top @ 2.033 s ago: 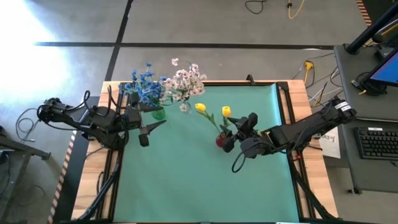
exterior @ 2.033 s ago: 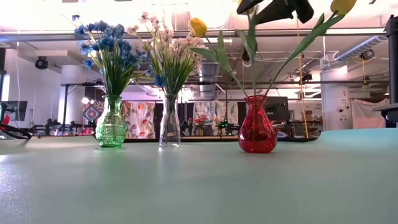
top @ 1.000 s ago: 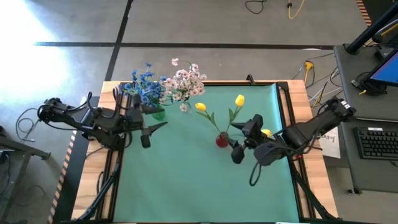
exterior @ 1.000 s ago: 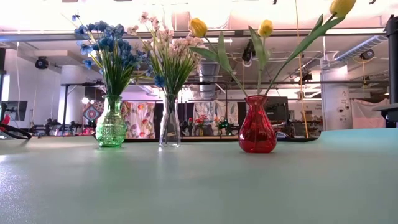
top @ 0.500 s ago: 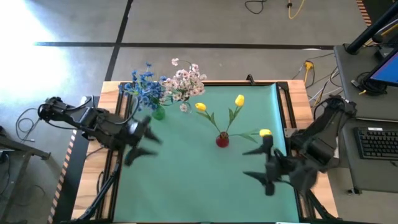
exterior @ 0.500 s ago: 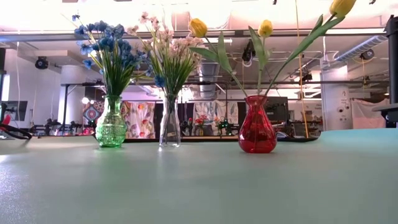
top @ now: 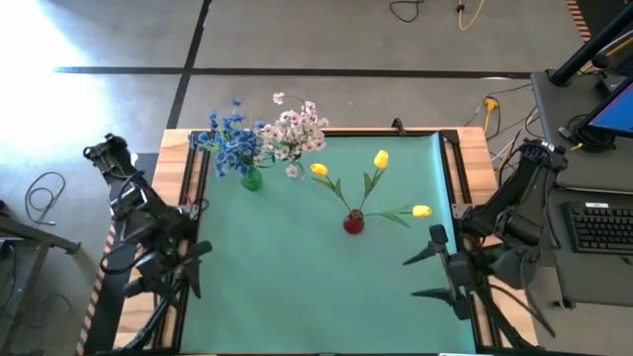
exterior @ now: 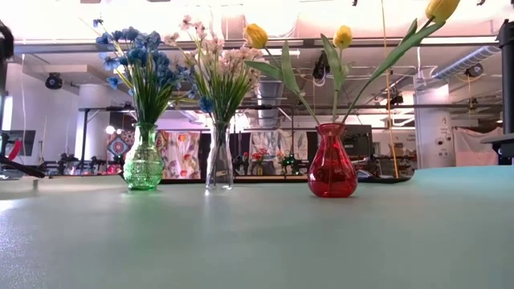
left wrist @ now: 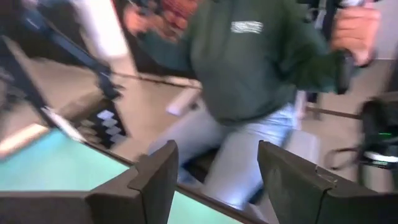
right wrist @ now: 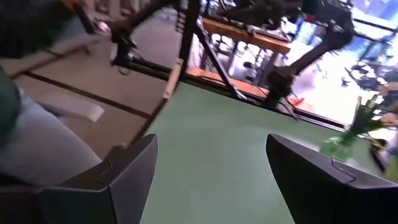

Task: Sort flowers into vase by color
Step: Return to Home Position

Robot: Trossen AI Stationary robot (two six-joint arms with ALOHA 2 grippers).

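While the three vases stood across the upper half of the green bench point(top: 297, 287), neither arm touched them. Blue flowers point(top: 229, 138) sat in the green vase point(top: 251, 181) at upper left. Pink-white flowers point(top: 295, 129) filled the transparent vase point(exterior: 218, 160) just beside it. Yellow flowers point(top: 381, 160) splayed from the red vase point(top: 353, 223) near the centre. The left arm point(top: 134, 203) hung at the lower left edge with its jaws spread, holding nothing. The right arm point(top: 514, 213) hung at the lower right with its jaws likewise spread. A person in a green sweatshirt point(left wrist: 249, 56) was beyond the bench in the left wrist view.
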